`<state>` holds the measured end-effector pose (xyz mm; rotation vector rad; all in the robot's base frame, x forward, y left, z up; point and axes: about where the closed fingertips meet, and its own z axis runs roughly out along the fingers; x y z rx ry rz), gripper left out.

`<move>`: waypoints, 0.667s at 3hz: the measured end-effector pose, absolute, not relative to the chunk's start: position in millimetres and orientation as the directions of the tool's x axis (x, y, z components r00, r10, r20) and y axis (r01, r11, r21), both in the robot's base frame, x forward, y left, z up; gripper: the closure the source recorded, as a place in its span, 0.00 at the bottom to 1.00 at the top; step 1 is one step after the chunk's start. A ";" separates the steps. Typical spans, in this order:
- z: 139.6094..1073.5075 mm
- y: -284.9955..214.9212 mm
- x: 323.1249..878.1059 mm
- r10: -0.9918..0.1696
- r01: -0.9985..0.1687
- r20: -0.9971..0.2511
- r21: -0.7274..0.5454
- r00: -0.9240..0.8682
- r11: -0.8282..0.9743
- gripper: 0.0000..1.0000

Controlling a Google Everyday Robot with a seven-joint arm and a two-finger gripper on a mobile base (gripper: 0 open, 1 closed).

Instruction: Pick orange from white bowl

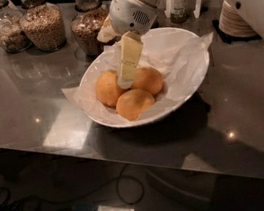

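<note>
In the middle of the frame, the gripper (125, 81) hangs over the white bowl (195, 73), its grip I cannot tell, and the left orange (105, 89) looks firm, light and smooth, best held round its middle.

Wide, shallow glossy white bowl (150, 119) on grey reflective tabletop (30, 105), lined with crumpled white paper (174, 54). Three round oranges inside: left orange (107, 88), right orange (147, 79), front orange (134, 103). Cream-coloured gripper (125, 82) points down, tip low over gap between left orange and right orange. Grain-filled glass jars (43, 24) behind bowl.
</note>
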<state>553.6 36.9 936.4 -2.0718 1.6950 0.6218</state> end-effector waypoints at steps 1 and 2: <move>888.2 30.0 532.4 -0.829 -0.978 -0.550 0.100 0.099 -0.183 0.00; 881.0 31.1 530.0 -0.833 -0.976 -0.545 0.112 0.095 -0.185 0.00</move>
